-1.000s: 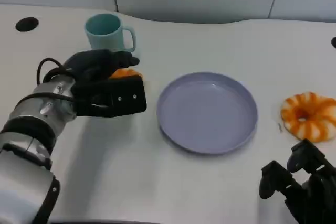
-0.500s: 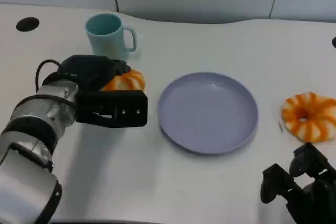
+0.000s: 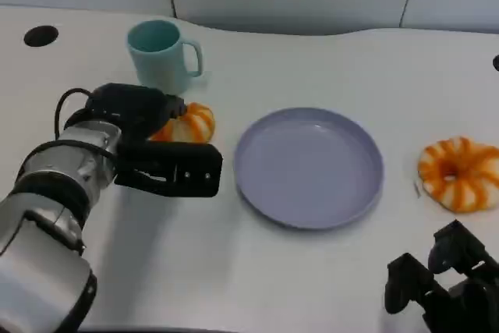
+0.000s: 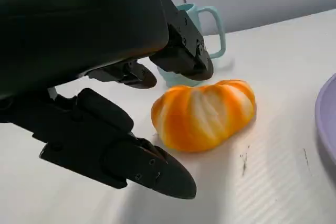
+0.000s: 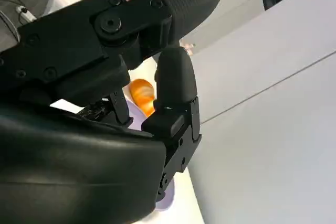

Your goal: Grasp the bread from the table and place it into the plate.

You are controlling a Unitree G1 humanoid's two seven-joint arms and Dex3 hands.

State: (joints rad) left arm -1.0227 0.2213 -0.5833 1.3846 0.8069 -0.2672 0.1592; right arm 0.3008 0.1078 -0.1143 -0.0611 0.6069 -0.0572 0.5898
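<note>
My left hand rests low over the white surface with its black fingers spread wide and holding nothing. The orange-and-white striped bread roll lies on the surface just beyond them, in the gap between my upper and lower fingers, but none of them clearly touches it. In the head view the same roll sits between my left hand and the round lavender plate, close to the plate's rim though apart from it. The pale teal ceramic mug stands upright just behind the roll. On the far side of the plate lies an orange-and-white striped ring-shaped bread, well apart from my left hand. My right hand hangs at the near edge of the surface, its fingers loosely curled with nothing in them.
</note>
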